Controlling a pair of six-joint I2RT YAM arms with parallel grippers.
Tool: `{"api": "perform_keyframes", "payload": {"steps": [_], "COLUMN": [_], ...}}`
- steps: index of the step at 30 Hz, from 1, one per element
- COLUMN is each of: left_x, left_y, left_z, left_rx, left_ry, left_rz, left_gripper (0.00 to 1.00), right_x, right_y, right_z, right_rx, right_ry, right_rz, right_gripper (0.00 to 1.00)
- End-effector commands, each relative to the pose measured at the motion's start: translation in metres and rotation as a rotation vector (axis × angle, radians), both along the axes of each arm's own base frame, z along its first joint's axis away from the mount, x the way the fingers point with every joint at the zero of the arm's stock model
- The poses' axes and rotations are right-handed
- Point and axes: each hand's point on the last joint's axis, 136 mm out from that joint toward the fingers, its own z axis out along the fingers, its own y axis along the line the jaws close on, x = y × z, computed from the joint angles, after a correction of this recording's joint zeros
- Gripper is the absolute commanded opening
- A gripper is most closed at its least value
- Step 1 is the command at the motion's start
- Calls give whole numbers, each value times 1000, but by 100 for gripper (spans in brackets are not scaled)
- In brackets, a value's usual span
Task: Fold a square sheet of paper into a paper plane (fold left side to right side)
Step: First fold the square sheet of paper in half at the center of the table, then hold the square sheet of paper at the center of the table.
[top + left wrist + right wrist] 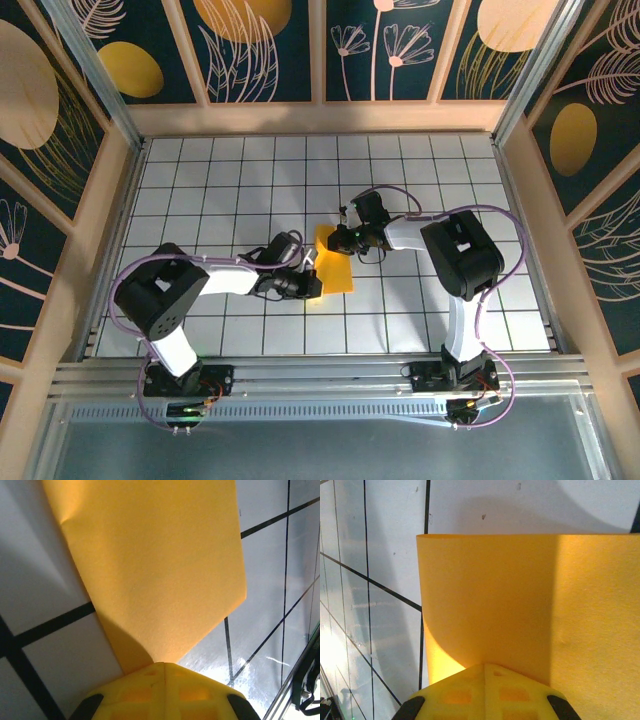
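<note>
From above, both wrists crowd the square sheet of paper [338, 265], hiding its near-left and far edges. The exact pinch points are hard to make out there.

The sheet is plain orange-yellow and lies near the middle of the white tiled table [420, 310], between the two arms. It looks narrower than square, possibly folded over, though the layers cannot be counted.

The wrist cameras show the grips. The left gripper [165, 666] has its yellow fingers pressed together on a tapering end of the paper [160, 570], which has a small dent near one edge and runs off the top of the picture. The right gripper [485, 667] is likewise clamped on the paper [510, 595], whose straight far edge shows while its right side is cut off.
</note>
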Motion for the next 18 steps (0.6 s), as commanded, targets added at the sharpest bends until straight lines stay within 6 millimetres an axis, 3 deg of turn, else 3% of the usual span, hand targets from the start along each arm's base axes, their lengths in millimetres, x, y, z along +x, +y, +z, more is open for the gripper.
{"api": "perform_keyframes", "payload": {"steps": [1,8,13,18], "left_x": [-21,30,58,67], "left_y": [12,11,0,-10], "left_z": [0,39,32,15], "left_rx": [57,-31,-31,-25], "left_ry": [60,-25,-37,-15], "left_rz": [-42,28,23,8], "left_gripper": [0,0,0,0], "right_x": [-13,-14,-14,-14], "right_y": [-29,-28,-27,-25], "right_z": [-40,-38,-37,-36], "right_rx": [-148,-146,-146,-143], "right_ry": [79,78,74,73], "right_rz": [-33,-29,-28,-26], "right_gripper": [0,0,0,0]}}
